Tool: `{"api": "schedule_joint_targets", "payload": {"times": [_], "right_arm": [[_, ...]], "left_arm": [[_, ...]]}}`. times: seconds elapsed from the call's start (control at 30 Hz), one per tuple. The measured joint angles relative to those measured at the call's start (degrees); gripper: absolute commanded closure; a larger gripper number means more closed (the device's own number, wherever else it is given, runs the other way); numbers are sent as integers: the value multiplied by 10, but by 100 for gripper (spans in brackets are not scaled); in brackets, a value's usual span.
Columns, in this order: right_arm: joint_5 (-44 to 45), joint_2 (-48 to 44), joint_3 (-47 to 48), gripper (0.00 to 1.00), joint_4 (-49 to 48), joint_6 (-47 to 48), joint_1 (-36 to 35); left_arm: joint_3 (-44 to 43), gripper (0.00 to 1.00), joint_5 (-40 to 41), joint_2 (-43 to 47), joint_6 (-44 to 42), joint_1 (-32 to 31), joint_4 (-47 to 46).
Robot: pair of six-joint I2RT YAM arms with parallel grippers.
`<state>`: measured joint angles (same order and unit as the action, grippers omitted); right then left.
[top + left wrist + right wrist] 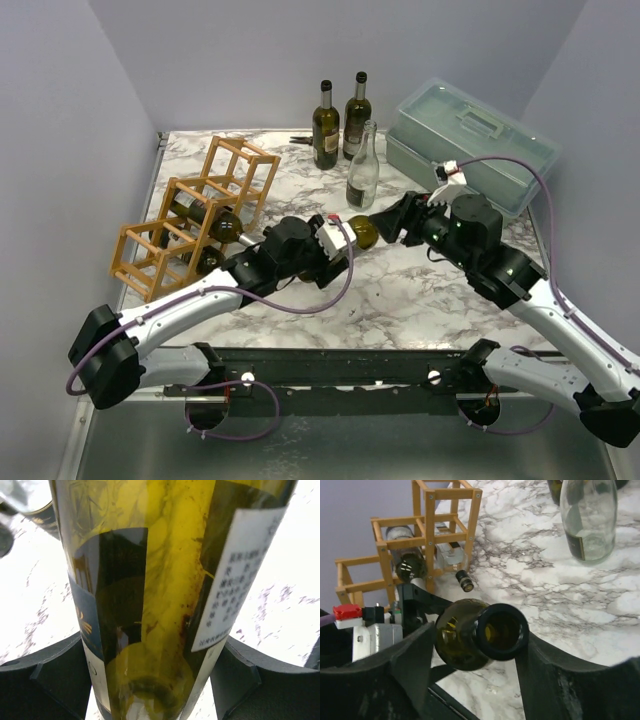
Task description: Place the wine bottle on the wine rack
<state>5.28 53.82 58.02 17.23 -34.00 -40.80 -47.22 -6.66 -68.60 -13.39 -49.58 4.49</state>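
Bottle (362, 232) is up off the table (400, 300), lying flat in the air dead centre between the two arms, so we read this as a hand-off in progress. The left gripper (343, 240) has its fingers (45, 680) either side of the labelled body, snug against the glass as far as we can see. The right gripper (392, 224) sits at the neck end, with its fingers (410, 660) flanking the open mouth and looking like they touch it on both sides. We can't tell which arm is really taking the weight.

Why flat? The rack (205, 188) is at about 9 o'clock from the bottle, well apart, and the racked bottles (200, 212) lie on their sides in the cells. So ours has to go in lying down too. The left arm is the one on the rack's side, which is probably why it's taking the body.

Two dark bottles (326, 130) and a clear bottle (363, 170) stand at 12 o'clock, and the toolbox (470, 135) is out at 2 o'clock, all outside the straight line to the rack.

Our guess for what's next: the right closes on the neck, then the left lets go clean. Glass is slick, so a loose pinch could let it roll or tip.
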Motion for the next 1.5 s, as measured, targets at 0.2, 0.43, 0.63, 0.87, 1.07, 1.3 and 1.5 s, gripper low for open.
{"api": "schedule_joint_targets", "payload": {"times": [0.2, 0.43, 0.63, 0.87, 1.07, 1.3, 1.5], "right_arm": [[-2, -9, 30, 11, 94, 115, 0], [-33, -8, 106, 8, 191, 271, 0], [-115, -9, 109, 8, 274, 424, 0], [-135, -12, 77, 8, 334, 547, 0], [-148, -24, 37, 9, 360, 654, 0], [-196, 13, 34, 17, 378, 707, 0], [-212, 59, 35, 18, 386, 712, 0]], "left_arm": [[5, 100, 51, 14, -60, -34, 38], [10, 100, 93, 14, -125, -92, 68], [16, 100, 129, 16, -162, -110, 88], [21, 100, 145, 30, -189, -129, 90], [28, 100, 149, 39, -206, -143, 94], [28, 100, 149, 39, -216, -162, 114], [28, 100, 149, 40, -219, -169, 116]]}}
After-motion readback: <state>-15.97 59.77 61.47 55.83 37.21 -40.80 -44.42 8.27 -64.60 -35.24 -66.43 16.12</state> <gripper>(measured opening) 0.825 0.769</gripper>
